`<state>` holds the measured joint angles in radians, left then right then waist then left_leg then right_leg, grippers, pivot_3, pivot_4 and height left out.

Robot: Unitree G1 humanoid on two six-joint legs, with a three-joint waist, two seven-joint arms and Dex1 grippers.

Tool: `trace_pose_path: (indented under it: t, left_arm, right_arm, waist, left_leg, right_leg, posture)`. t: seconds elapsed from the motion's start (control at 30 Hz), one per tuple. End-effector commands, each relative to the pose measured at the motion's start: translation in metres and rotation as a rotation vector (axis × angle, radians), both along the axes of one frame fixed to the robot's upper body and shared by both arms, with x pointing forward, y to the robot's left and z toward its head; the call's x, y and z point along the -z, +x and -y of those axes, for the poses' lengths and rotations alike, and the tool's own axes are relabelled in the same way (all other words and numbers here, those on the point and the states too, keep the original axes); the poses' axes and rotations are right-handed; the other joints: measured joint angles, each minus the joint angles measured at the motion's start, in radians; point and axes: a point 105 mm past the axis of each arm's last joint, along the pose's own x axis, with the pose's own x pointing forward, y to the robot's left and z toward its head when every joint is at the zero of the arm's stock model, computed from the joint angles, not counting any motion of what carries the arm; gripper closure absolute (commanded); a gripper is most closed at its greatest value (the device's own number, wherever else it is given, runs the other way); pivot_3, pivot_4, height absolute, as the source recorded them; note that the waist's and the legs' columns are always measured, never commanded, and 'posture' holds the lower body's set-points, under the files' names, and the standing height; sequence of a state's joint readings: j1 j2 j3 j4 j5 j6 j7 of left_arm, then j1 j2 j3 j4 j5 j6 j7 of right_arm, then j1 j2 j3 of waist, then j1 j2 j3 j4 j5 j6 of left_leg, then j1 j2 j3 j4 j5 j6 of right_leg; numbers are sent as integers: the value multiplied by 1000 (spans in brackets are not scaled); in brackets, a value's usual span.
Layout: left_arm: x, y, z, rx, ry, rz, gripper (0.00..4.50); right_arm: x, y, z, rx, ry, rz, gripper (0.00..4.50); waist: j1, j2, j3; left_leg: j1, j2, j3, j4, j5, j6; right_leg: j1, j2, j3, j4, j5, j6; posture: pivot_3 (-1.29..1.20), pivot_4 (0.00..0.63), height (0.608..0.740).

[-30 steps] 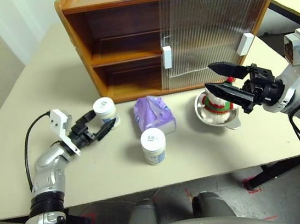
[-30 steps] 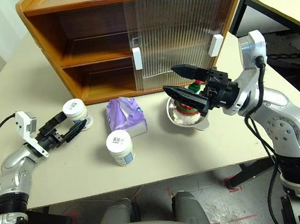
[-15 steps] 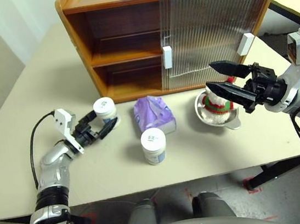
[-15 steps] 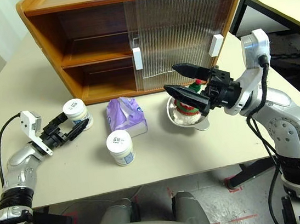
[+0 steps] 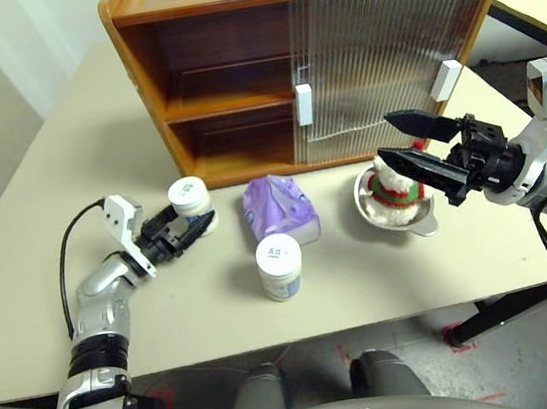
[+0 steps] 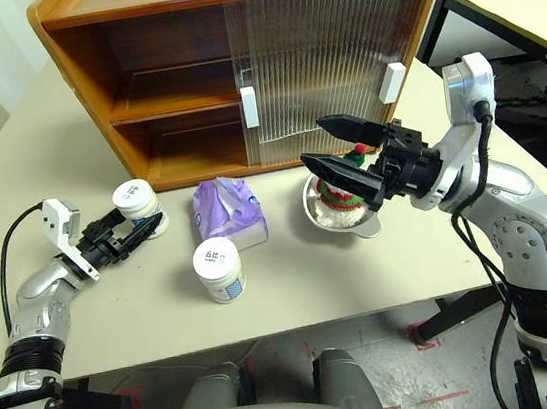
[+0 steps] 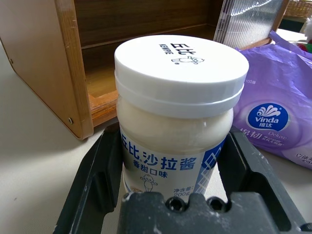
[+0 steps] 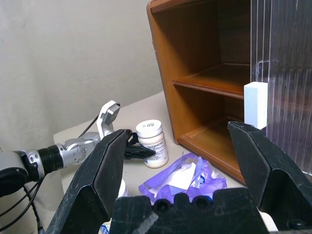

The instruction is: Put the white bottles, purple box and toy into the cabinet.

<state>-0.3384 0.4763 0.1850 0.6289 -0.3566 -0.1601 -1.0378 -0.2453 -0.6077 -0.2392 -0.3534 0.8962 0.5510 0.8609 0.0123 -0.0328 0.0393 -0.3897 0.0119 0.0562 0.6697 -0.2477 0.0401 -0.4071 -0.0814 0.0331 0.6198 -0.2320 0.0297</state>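
Left gripper (image 5: 188, 231) jaws pinch far-left bottle (image 5: 190, 199) on table (image 5: 96, 157), before the cabinet (image 5: 234, 58). Second bottle (image 5: 280, 265) near, box (image 5: 279, 207) centre. Right gripper (image 5: 405, 143) jaws spread above toy (image 5: 396, 191) in bowl (image 5: 419, 220)

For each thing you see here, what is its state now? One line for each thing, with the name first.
Cabinet: left half open, shelves bare.
Sliding doors: both at the right half.
White bottle by the cabinet: upright, lid on, between the left gripper's fingers.
White bottle at the table's front: upright, lid on, free.
Purple box: lying on the table.
Toy: sitting in a metal bowl.
Right gripper: open, empty.
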Motion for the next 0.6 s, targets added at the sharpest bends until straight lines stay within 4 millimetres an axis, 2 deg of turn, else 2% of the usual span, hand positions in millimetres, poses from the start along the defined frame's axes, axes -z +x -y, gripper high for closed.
trace_pose_path:
  t: [0.03, 0.27, 0.6]
  left_arm:
    - [-22, 6, 13, 27, -21, 64, 1417]
    - [-48, 22, 36, 12, -73, 102, 1417]
    - [-59, 50, 64, -96, -104, 86, 1417]
  right_arm:
    - [1, -1, -1, -8, 0, 3, 0]
    - [1, 0, -3, -15, 2, 3, 0]
    - [2, -2, -4, -9, 10, 3, 0]
  waist:
    - [0, 0, 0]
    - [2, -1, 0]
    - [-1, -2, 0]
  left_leg:
    - [0, 0, 0, 0, 0, 0]
    - [0, 0, 0, 1, 0, 0]
    - [-1, 0, 0, 4, 0, 1]
  right_leg:
    - [0, 0, 0, 0, 0, 0]
    - [0, 1, 0, 0, 0, 1]
    - [1, 3, 2, 0, 2, 3]
  posture:
    - [-7, 0, 740]
    - [-8, 0, 740]
    - [-26, 0, 740]
